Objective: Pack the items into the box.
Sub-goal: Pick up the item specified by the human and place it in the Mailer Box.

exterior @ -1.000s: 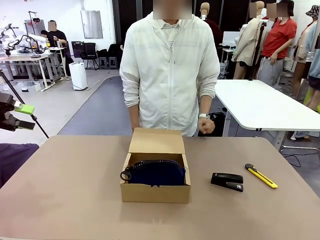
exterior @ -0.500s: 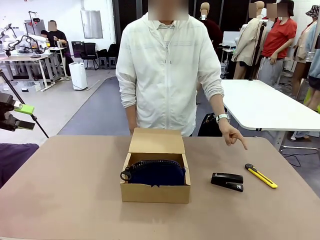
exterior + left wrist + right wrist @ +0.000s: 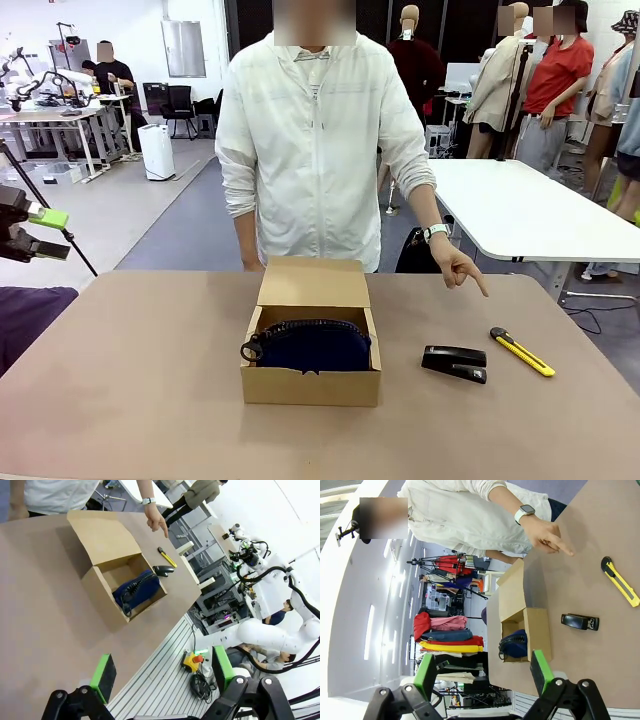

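The brown cardboard box [image 3: 310,385] stands mid-table with its flap lid up at the far side. The navy zip pouch [image 3: 315,345] lies inside it, ring pull at the left. To the right, on the bare table, lies the yellow-and-black utility knife [image 3: 521,351]. A person across the table points a finger [image 3: 462,270] down toward it. My left gripper [image 3: 50,232] hangs open off the table's left edge, holding nothing. In the left wrist view the left gripper [image 3: 162,675] is open well short of the box [image 3: 100,587] and pouch [image 3: 136,589]. My right gripper [image 3: 484,672] is open, far from the knife [image 3: 620,581] and box [image 3: 537,625].
A black stapler [image 3: 454,363] lies between the box and the knife. A dark purple cloth [image 3: 25,315] lies at the table's left edge. A white table [image 3: 530,215] stands behind at the right. Bare tabletop surrounds the box.
The person's hand came down from the waist, reached out and now points toward the knife; the person leaned slightly left. Box, pouch, knife, stapler and left gripper stayed put.
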